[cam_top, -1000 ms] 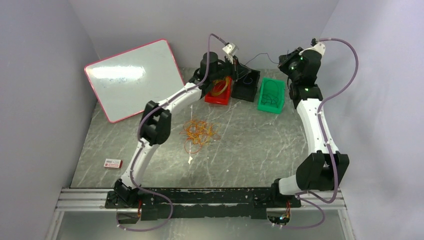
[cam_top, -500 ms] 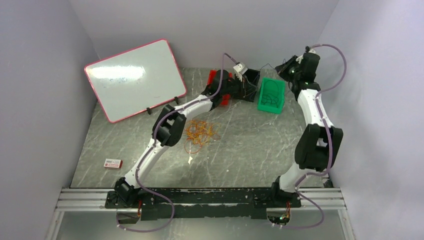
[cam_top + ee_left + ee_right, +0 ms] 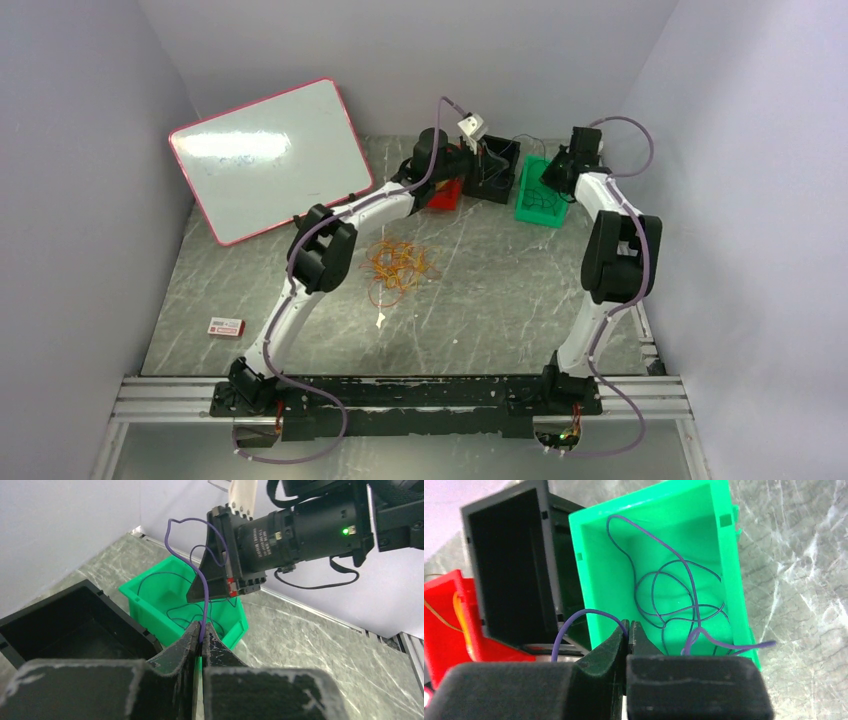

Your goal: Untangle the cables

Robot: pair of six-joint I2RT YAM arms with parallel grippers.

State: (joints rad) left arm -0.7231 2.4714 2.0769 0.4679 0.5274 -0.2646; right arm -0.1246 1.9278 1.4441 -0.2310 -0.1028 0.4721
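Note:
A hand-sized tangle of yellow and orange-red cables (image 3: 400, 264) lies on the marble table, apart from both grippers. My left gripper (image 3: 487, 160) is at the back over the black bin; in its wrist view (image 3: 202, 626) it is shut on a thin purple cable (image 3: 204, 597) that loops upward. My right gripper (image 3: 553, 178) hangs over the green bin (image 3: 541, 205); in its wrist view (image 3: 629, 625) it is shut on a purple cable (image 3: 586, 613). Several dark purple loops (image 3: 679, 597) lie inside the green bin (image 3: 596, 580).
A red bin (image 3: 446, 194) with yellow cable (image 3: 460, 615), a black bin (image 3: 497, 175) and the green bin stand in a row at the back. A whiteboard (image 3: 265, 155) leans at the back left. A small red-and-white box (image 3: 226, 327) lies front left.
My left gripper has come down a little over the black bin. My right arm has folded and dropped its gripper down to the green bin.

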